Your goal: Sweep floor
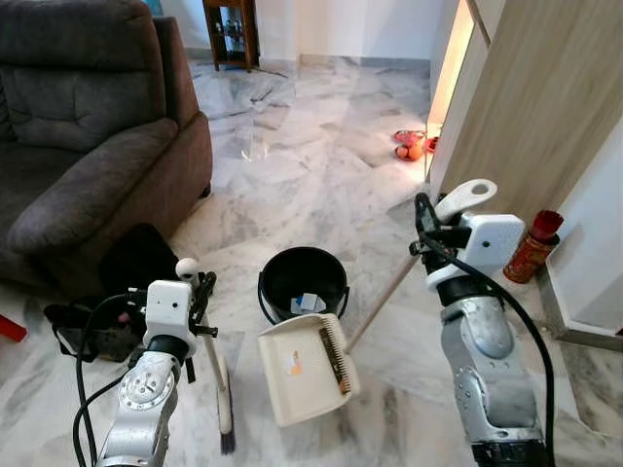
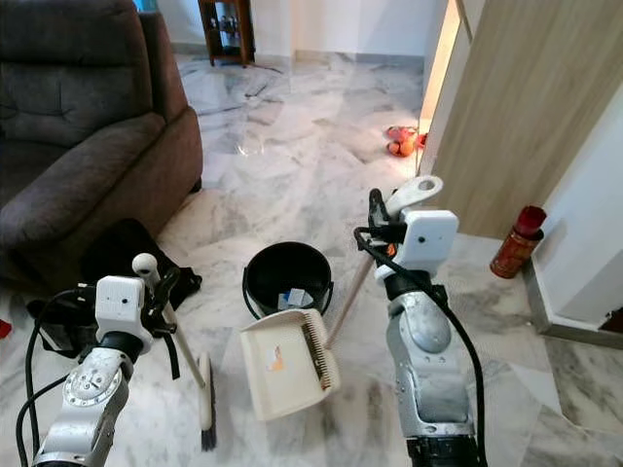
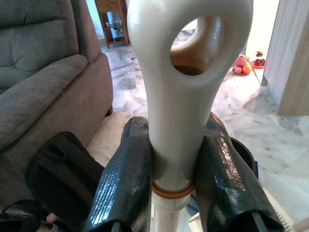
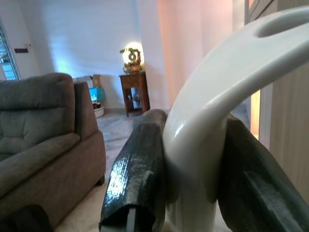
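Note:
My left gripper (image 1: 201, 294) is shut on the white handle (image 3: 176, 96) of a hand broom, its black fingers (image 3: 126, 186) pressing both sides. The broom's dark bristles (image 1: 228, 438) rest on the marble floor by my left arm. My right gripper (image 1: 426, 232) is shut on the looped top of the dustpan's long handle (image 4: 207, 125), which slants down to the cream dustpan (image 1: 292, 375). The dustpan is held off the floor between my arms, its comb edge on its right side. Just behind it stands a black bucket (image 1: 302, 280) with some scraps inside.
A dark grey sofa (image 1: 88, 126) fills the left, with a black bag (image 1: 136, 261) at its foot. On the right are a wooden panel (image 1: 545, 97) and a red spray can (image 1: 533, 245). Oranges (image 1: 409, 146) lie by the doorway and a wooden side table (image 1: 232, 29) stands far back.

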Controlling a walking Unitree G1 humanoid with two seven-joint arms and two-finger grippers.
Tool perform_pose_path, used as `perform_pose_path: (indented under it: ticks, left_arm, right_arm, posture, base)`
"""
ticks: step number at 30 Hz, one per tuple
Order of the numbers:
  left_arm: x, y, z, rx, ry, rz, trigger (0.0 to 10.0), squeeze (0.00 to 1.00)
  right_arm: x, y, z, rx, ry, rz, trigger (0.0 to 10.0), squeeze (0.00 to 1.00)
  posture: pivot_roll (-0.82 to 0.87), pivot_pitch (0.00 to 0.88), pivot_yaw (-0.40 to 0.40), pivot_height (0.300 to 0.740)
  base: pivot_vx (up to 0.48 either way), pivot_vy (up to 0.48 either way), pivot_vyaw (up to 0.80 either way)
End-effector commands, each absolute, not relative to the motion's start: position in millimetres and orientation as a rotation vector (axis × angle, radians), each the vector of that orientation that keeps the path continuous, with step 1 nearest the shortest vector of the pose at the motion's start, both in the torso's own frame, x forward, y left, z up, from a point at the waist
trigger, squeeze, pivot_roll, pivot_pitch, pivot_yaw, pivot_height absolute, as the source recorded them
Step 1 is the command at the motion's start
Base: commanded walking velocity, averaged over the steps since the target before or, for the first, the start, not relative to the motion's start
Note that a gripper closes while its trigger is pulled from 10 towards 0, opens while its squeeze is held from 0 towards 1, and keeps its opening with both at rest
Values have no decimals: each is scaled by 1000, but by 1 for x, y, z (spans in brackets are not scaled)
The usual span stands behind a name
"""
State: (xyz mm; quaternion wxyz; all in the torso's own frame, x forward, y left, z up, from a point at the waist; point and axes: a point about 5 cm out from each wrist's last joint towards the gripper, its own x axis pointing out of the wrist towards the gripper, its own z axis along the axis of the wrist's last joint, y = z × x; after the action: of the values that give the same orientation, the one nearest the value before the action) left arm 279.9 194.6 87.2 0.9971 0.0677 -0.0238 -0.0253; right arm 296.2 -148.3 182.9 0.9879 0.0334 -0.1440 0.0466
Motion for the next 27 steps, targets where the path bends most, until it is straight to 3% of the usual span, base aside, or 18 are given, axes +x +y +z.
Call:
perform_pose_path:
  ticks: [1, 12, 20, 27]
  left_arm:
    - [280, 196, 90, 160, -76, -50, 10000, 0]
    - [278, 197, 87, 159, -70, -45, 10000, 0]
    - [277, 196, 85, 170, -72, -48, 10000, 0]
    - [275, 197, 84, 184, -71, -41, 10000, 0]
  right_arm:
    - [293, -143, 215, 98, -412, 111, 10000, 0]
    - [295, -138, 255, 152, -519, 102, 10000, 0]
    - [301, -133, 258, 177, -522, 106, 10000, 0]
    - [303, -132, 262, 190, -529, 104, 10000, 0]
  posture:
    - [69, 61, 49, 740]
    - [83, 44, 47, 740]
    - [91, 32, 45, 740]
    - [89, 21, 45, 740]
  base:
    - [0, 0, 0]
    - [0, 0, 0]
    - [0, 0, 0]
    - [241, 0, 0]
